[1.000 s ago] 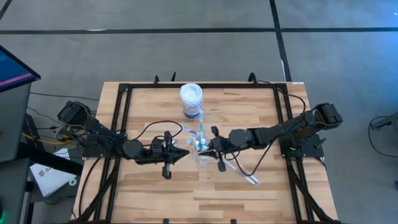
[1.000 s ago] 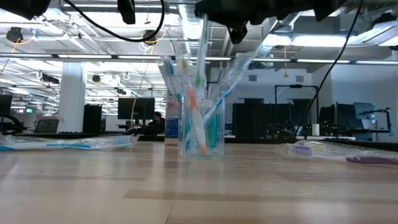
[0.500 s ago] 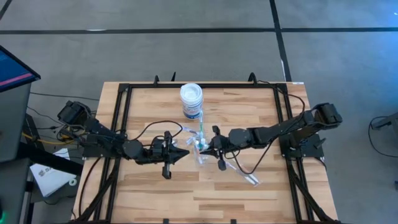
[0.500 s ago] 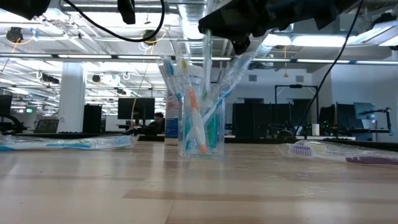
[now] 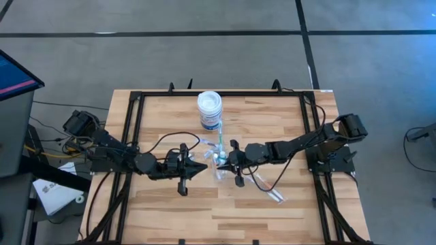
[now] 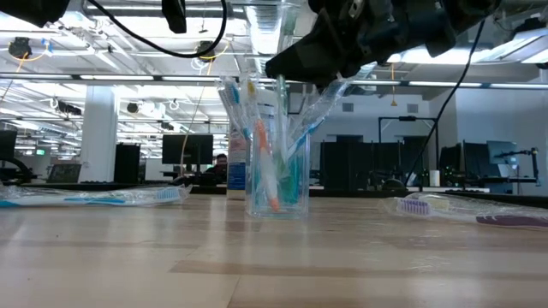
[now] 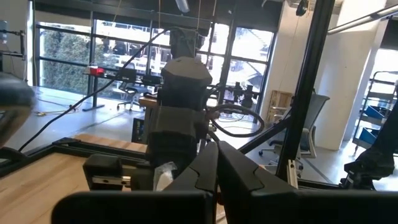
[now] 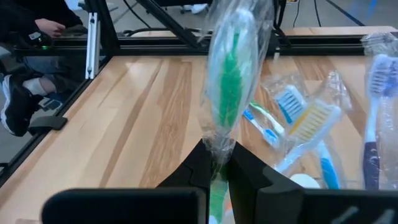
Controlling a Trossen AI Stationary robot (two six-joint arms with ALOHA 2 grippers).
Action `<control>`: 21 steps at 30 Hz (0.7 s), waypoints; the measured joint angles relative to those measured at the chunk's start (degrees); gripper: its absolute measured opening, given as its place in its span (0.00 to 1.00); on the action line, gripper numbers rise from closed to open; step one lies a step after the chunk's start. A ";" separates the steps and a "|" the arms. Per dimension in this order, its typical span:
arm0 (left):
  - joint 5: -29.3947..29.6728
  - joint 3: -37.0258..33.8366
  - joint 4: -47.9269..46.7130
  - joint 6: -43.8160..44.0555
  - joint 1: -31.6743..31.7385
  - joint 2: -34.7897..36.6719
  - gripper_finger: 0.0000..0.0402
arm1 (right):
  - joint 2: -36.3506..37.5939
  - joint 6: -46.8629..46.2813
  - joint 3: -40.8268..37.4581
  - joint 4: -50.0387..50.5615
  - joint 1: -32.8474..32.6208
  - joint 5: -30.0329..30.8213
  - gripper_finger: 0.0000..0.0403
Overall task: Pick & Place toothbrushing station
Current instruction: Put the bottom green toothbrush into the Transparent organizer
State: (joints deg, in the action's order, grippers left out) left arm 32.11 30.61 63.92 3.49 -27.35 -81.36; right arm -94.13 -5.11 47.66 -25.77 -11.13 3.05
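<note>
The right gripper (image 8: 216, 167) is pinching a wrapped green toothbrush (image 8: 231, 81) above the clear cup (image 6: 277, 184) — the cup is standing mid-table, stuffed with other brushes (image 6: 262, 145). The left gripper (image 5: 197, 168) is waiting just beside the cup, fingers pressed together and empty. More wrapped brushes (image 6: 94, 196) are lying flat on the table (image 5: 272, 218), and a white jar (image 5: 210, 109) is standing behind the cup.

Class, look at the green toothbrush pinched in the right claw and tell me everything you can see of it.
The green toothbrush is slim, with a green handle, sealed in a clear crinkled plastic wrapper. The right claw is shut on its wrapped shaft, so it stands roughly upright, its lower end in the clear plastic cup among the other brushes near the table's middle. Its head can be made out through the wrapper.
</note>
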 joint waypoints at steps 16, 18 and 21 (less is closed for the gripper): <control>0.00 0.00 -0.04 0.00 0.00 0.00 0.00 | -6.54 -0.93 0.13 -3.77 -0.09 -0.10 0.07; -0.01 0.00 -0.04 0.00 0.00 0.00 0.00 | -6.51 -0.95 0.13 -3.66 -0.08 -0.20 0.10; -0.01 0.00 -0.04 0.00 0.00 0.00 0.00 | -6.53 -0.94 0.11 -3.39 -0.09 -0.20 0.15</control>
State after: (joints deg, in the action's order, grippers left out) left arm 32.10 30.61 63.88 3.49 -27.35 -81.36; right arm -100.66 -6.04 47.77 -29.16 -11.22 2.85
